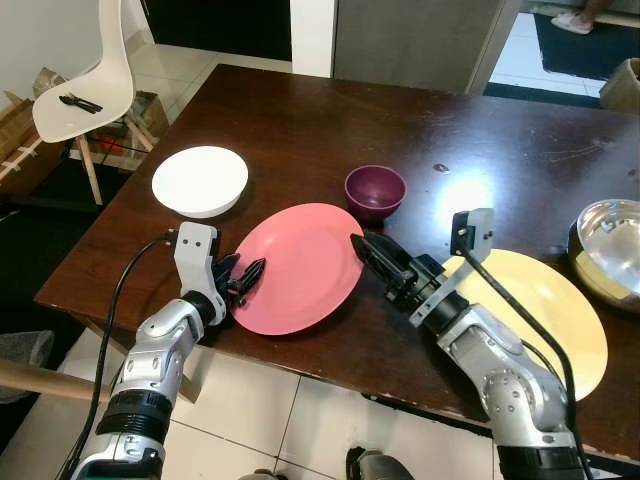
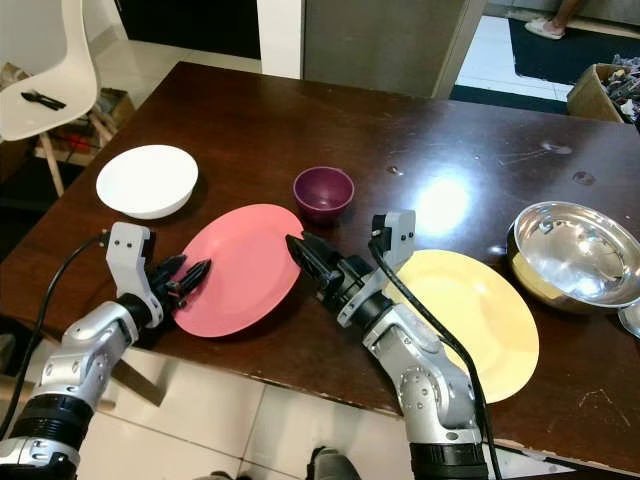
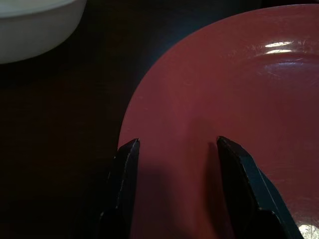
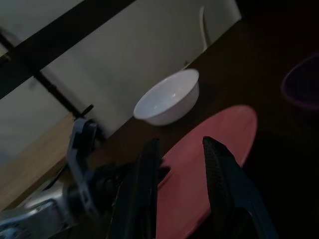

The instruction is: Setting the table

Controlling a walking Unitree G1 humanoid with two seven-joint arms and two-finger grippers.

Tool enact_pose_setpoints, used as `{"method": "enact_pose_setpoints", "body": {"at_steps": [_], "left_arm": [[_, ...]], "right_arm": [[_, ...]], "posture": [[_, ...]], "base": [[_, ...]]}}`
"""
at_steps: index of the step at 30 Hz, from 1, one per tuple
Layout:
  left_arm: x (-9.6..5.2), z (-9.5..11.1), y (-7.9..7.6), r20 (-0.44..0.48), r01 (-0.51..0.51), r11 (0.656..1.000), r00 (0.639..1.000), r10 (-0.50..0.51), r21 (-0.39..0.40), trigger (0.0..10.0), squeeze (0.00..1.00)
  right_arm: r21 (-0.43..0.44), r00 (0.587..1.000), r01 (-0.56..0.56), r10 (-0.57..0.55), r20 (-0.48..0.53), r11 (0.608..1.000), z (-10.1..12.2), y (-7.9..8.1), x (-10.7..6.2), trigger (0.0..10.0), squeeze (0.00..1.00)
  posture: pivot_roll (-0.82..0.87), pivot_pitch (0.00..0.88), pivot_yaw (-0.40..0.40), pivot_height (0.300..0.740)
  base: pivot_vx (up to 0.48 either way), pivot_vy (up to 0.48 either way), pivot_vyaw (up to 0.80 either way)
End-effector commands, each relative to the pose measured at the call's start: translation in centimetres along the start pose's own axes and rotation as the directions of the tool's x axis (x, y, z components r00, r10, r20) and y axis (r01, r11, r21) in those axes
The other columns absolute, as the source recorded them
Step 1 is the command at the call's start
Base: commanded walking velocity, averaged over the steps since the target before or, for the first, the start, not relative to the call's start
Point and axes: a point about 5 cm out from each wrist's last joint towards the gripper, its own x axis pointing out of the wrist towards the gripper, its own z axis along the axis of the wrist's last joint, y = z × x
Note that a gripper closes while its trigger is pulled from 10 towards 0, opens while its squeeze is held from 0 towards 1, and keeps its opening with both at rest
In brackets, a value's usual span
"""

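Note:
A pink plate (image 1: 300,265) lies near the front edge of the dark wooden table (image 1: 300,120). My left gripper (image 1: 245,272) is at the plate's left rim, open; in the left wrist view its fingers (image 3: 127,164) stand apart over the plate (image 3: 224,89). My right gripper (image 1: 360,243) reaches to the plate's right rim, open, its fingertips (image 4: 149,149) apart with the plate (image 4: 214,129) beyond them. A white bowl (image 1: 200,180) sits behind the left gripper. A small purple bowl (image 1: 375,190) stands just behind the plate.
A yellow plate (image 1: 550,310) lies under my right forearm at the front right. A steel bowl (image 1: 610,245) stands at the right edge. A white chair (image 1: 75,90) with black utensils on its seat is left of the table.

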Motion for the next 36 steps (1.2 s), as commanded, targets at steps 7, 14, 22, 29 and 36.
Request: {"method": "enact_pose_setpoints", "body": {"at_steps": [7,14,22,29,36], "left_arm": [[-0.7,-3.0,-0.1,-0.115,-0.02,0.999,0.993,0.016,-0.034,10.0,0.0],[-1.0,-3.0,0.1,-0.111,-0.027,0.999,0.994,0.023,-0.034,10.0,0.0],[-1.2,-3.0,0.2,-0.105,-0.032,0.999,0.994,0.028,-0.033,10.0,0.0],[-1.2,-3.1,0.1,-0.108,-0.031,0.999,0.994,0.027,-0.034,10.0,0.0],[-1.1,-3.2,-0.1,-0.109,-0.025,0.999,0.994,0.02,-0.038,10.0,0.0]], "right_arm": [[0.045,0.989,0.066,-0.059,-0.137,0.997,-3.0,-0.9,-1.0,10.0,0.0],[0.146,0.989,0.099,-0.08,-0.128,0.984,-3.6,-1.6,0.6,10.0,0.0],[0.006,0.979,0.148,-0.145,-0.142,0.989,-3.3,-2.3,1.2,10.0,0.0],[-0.111,0.964,0.24,-0.25,-0.086,0.964,-2.1,-3.8,0.5,10.0,0.0],[-0.124,0.948,0.318,-0.319,0.01,0.94,-0.2,-5.0,-0.4,10.0,0.0]], "posture": [[-0.13,0.144,0.061,0.74],[-0.12,0.149,0.054,0.74],[-0.11,0.151,0.047,0.74],[-0.12,0.154,0.048,0.74],[-0.13,0.154,0.048,0.74]], "base": [[0.0,0.0,0.0],[0.0,0.0,0.0],[0.0,0.0,0.0],[0.0,0.0,0.0],[0.0,0.0,0.0]]}}
